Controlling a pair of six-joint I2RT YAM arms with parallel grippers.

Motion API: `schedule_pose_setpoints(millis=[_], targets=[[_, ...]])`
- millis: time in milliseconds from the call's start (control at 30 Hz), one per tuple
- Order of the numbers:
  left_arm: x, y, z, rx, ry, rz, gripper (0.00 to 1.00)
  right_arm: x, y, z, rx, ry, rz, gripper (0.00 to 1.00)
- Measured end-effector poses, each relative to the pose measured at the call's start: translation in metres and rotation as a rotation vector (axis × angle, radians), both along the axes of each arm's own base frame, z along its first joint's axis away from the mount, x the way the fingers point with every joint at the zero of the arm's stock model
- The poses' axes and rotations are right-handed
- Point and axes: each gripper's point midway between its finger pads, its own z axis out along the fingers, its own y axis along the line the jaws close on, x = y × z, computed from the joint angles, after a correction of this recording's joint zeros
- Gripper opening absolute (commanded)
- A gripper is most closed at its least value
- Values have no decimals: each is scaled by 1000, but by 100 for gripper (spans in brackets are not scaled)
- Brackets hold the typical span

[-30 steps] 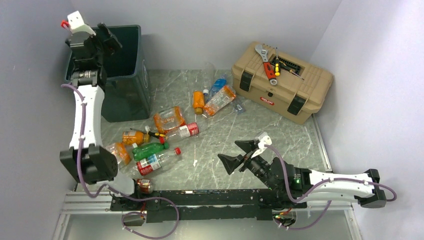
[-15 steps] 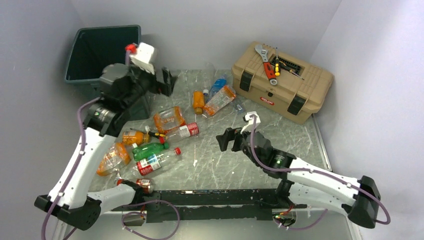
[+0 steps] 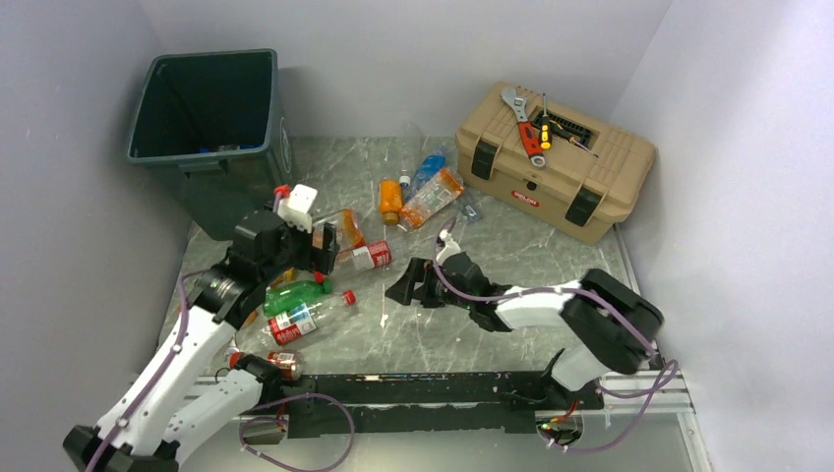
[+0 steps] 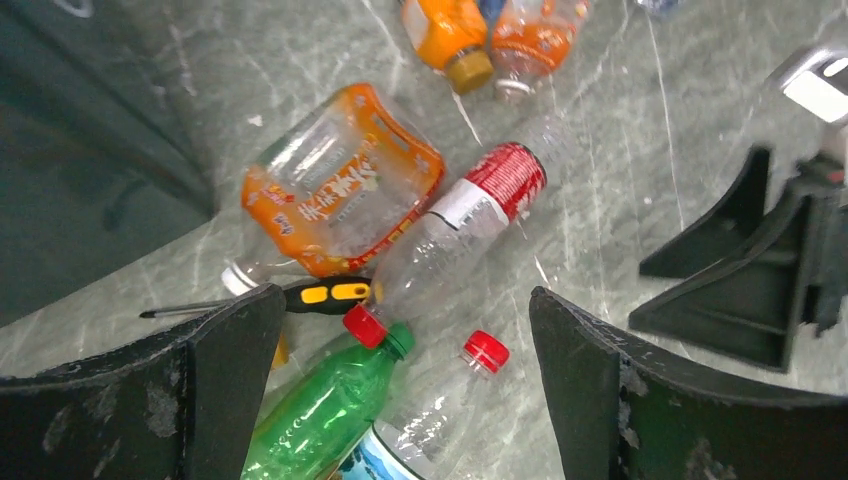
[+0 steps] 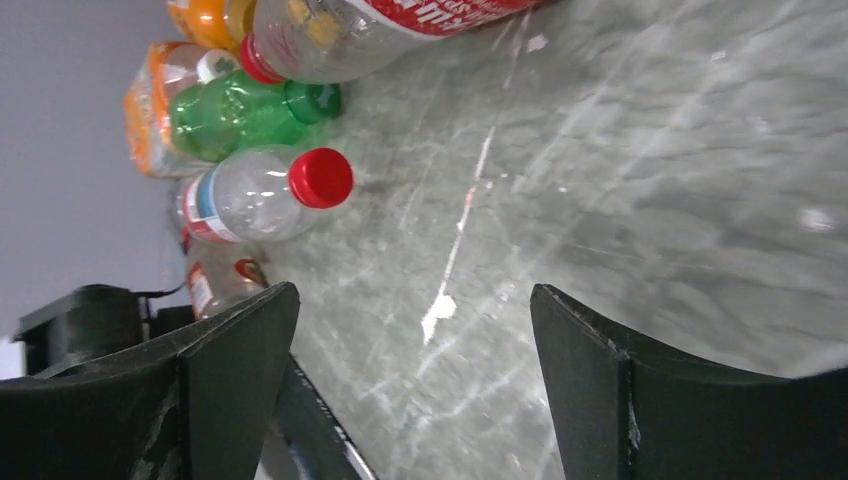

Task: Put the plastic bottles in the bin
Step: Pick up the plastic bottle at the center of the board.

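Several plastic bottles lie in a loose pile left of centre: a green bottle (image 3: 293, 295), a clear red-capped bottle (image 3: 311, 315) and a red-labelled bottle (image 3: 362, 259). More bottles lie further back, among them an orange one (image 3: 391, 200). My left gripper (image 3: 321, 248) hangs open just above the pile. In the left wrist view the left gripper (image 4: 405, 300) straddles the green bottle (image 4: 320, 410) and the red cap (image 4: 487, 350). My right gripper (image 3: 405, 285) is open and empty, low over bare table, facing the pile; the right gripper (image 5: 415, 295) frames only marble. The bin (image 3: 202, 108) stands at the back left.
A tan toolbox (image 3: 556, 157) with a wrench and screwdrivers on its lid sits at the back right. A black-and-yellow screwdriver (image 4: 320, 295) lies among the bottles. A crushed orange bottle (image 4: 340, 190) lies beside the bin's wall (image 4: 80, 150). The two grippers are close together.
My left arm has swung from over the bin down to the bottle pile. My right arm has reached left and dropped low toward the pile. The bottles have not moved.
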Motion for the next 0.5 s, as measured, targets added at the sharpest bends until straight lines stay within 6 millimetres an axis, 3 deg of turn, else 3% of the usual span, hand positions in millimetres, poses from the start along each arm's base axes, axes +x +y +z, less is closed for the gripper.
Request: schedule_pose_setpoints(millis=[233,500], targets=[[0,25,30,-49,-139,145,97,0,52,-19,183,158,41,87],[1,35,34,-59,-159,209,96,6,103,-15,301,241,53,77]])
